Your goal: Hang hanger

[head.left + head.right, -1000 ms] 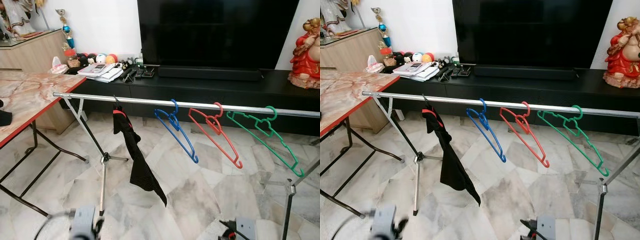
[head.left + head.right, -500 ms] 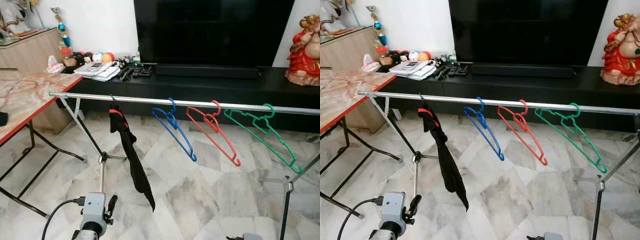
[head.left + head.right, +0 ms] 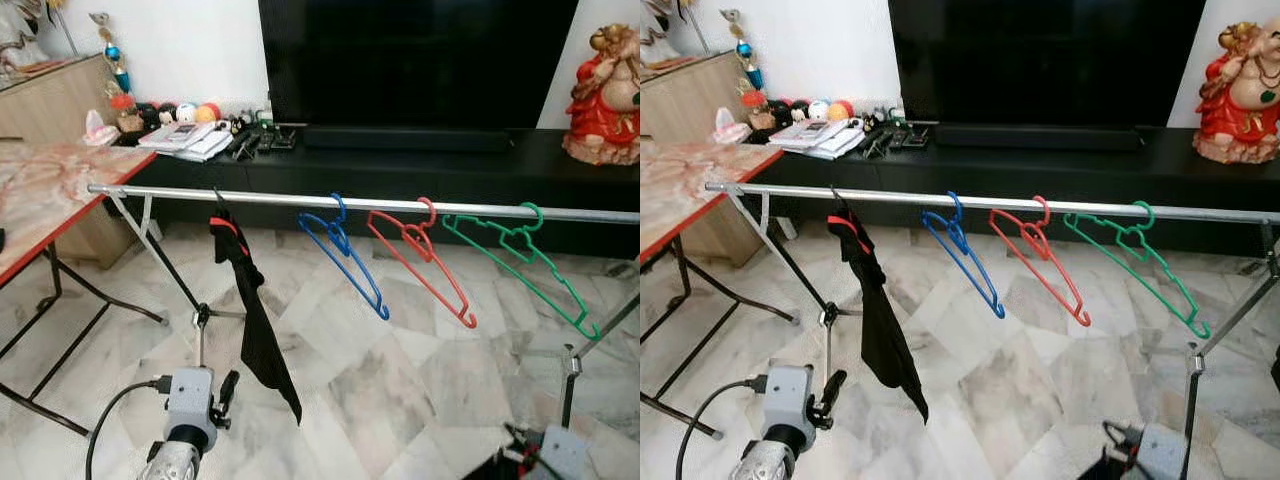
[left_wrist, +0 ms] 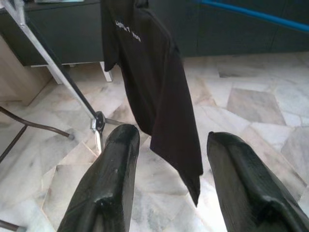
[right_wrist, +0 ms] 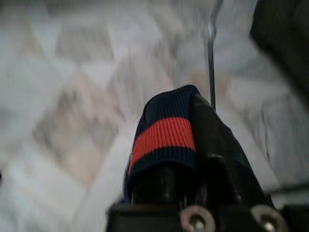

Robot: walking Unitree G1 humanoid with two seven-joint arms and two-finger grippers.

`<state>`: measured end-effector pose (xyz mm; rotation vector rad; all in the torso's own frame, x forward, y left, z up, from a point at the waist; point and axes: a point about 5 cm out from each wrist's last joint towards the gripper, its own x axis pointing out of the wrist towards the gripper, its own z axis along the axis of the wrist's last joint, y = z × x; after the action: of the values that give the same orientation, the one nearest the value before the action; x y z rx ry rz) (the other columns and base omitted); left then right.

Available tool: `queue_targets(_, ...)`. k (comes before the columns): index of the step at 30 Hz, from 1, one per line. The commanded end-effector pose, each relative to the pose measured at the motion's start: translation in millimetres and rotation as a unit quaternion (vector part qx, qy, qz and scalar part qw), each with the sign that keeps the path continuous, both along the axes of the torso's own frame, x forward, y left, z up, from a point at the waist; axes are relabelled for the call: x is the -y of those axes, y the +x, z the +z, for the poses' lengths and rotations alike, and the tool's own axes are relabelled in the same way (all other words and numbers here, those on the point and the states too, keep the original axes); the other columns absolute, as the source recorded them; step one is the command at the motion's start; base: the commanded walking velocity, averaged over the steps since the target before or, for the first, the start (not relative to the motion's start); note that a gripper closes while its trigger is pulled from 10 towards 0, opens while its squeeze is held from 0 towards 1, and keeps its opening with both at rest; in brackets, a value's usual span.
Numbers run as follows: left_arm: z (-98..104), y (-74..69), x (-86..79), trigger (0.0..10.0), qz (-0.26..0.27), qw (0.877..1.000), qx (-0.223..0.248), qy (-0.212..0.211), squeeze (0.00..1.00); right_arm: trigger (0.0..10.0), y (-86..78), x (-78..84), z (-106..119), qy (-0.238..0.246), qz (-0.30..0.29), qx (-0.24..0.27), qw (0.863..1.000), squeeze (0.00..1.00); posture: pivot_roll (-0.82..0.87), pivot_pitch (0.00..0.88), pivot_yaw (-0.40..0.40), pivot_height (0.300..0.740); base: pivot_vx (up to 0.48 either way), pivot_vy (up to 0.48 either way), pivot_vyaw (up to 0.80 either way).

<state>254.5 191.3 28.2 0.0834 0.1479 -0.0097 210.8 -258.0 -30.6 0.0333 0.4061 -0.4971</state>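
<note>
Our left gripper [image 4: 166, 186] has risen, fingers spread and empty, toward the black shirt [image 3: 250, 310] hanging on the rail [image 3: 280, 198]. Our right gripper [image 5: 193, 145] pinches navy-red fabric; its hanger is hidden, hanging not yet done.

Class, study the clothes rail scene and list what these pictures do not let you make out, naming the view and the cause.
1. Print on the black shirt: left wrist view, too small to read.
2. The striped fabric in the right gripper: right wrist view, blurred and cropped, so the garment type is unclear.
3. The rail right end: left eye view, cut by the edge.
4. Items on the TV console: too small to identify.
</note>
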Motion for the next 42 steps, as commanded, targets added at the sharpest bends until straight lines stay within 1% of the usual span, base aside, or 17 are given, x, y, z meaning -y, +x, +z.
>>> queue_targets(1,-1.4,-3.9,-4.4,10.0,0.008,1.0,-0.007,0.001,0.0,10.0,2.4,2.8,21.7,-0.02,0.016,0.084,0.996,0.0,-0.02,0.0,0.049,0.74,0.0,0.0,0.0)
queue_targets(4,-0.8,-4.1,-4.7,10.0,0.009,1.0,-0.007,0.001,0.0,10.0,-4.0,-1.9,38.1,-0.04,0.049,0.127,0.99,0.0,-0.03,0.0,0.05,0.74,0.0,0.0,0.0)
queue_targets(6,0.3,-3.8,-4.5,10.0,0.01,1.0,-0.006,-0.001,0.0,10.0,-4.2,-7.3,48.4,-0.054,0.077,0.147,0.985,0.0,-0.04,0.0,0.05,0.74,0.0,0.0,0.0)
queue_targets(7,1.2,-3.5,-3.9,10.0,0.01,1.0,-0.006,-0.002,0.0,10.0,-3.9,-9.6,51.5,-0.05,0.084,0.154,0.983,0.0,-0.04,0.0,0.048,0.74,0.0,0.0,0.0)
queue_targets(10,4.4,-2.9,-1.4,10.0,0.01,1.0,-0.004,-0.006,0.0,10.0,-1.7,-14.1,54.2,-0.046,0.1,0.16,0.981,0.0,-0.04,0.0,0.042,0.74,0.0,0.0,0.0)
queue_targets(12,4.8,-2.6,-1.0,10.0,0.011,1.0,-0.003,-0.008,0.0,10.0,0.1,-14.3,51.4,-0.043,0.097,0.155,0.982,0.0,-0.03,0.0,0.039,0.74,0.0,0.0,0.0)
queue_targets(14,5.7,-2.4,-0.4,10.0,0.012,1.0,-0.002,-0.009,0.0,10.0,2.8,-15.1,53.3,-0.037,0.095,0.154,0.983,0.0,-0.02,0.0,0.035,0.74,0.0,0.0,0.0)
queue_targets(17,7.5,-2.4,-0.4,10.0,0.011,1.0,0.003,-0.009,0.0,10.0,12.0,-19.1,67.1,-0.034,0.108,0.173,0.978,0.0,-0.02,0.0,0.03,0.74,0.0,0.0,0.0)
queue_targets(18,7.5,-2.4,-0.4,10.0,0.011,1.0,0.003,-0.009,0.0,10.0,12.0,-19.1,67.1,-0.034,0.108,0.173,0.978,0.0,-0.02,0.0,0.03,0.74,0.0,0.0,0.0)
queue_targets(20,9.6,-3.3,-1.7,10.0,0.012,1.0,0.006,-0.009,0.0,10.0,20.8,-22.3,82.0,-0.043,0.13,0.187,0.973,0.0,-0.02,0.0,0.03,0.74,0.0,0.0,0.0)
queue_targets(28,11.2,-2.5,-2.5,10.0,0.014,1.0,0.007,-0.009,0.0,10.0,26.7,-24.7,86.5,-0.049,0.148,0.189,0.969,0.0,-0.02,0.0,0.029,0.74,0.0,0.0,0.0)
queue_targets(32,12.7,-0.3,0.0,10.0,0.014,1.0,0.009,-0.017,0.0,10.0,27.1,-26.8,85.7,-0.05,0.155,0.184,0.97,0.0,-0.02,0.0,0.03,0.74,0.292,0.0,0.0)
queue_targets(38,13.9,1.2,1.2,10.0,0.01,1.0,0.01,-0.019,0.0,10.0,29.0,-33.1,90.7,-0.054,0.172,0.182,0.967,0.0,-0.02,0.0,0.029,0.74,0.351,0.0,0.0)
queue_targets(42,12.7,1.2,3.4,10.0,0.01,1.0,0.01,-0.022,0.0,10.0,28.9,-32.8,89.5,-0.056,0.177,0.179,0.966,0.0,-0.02,0.0,0.028,0.74,0.351,0.0,0.0)
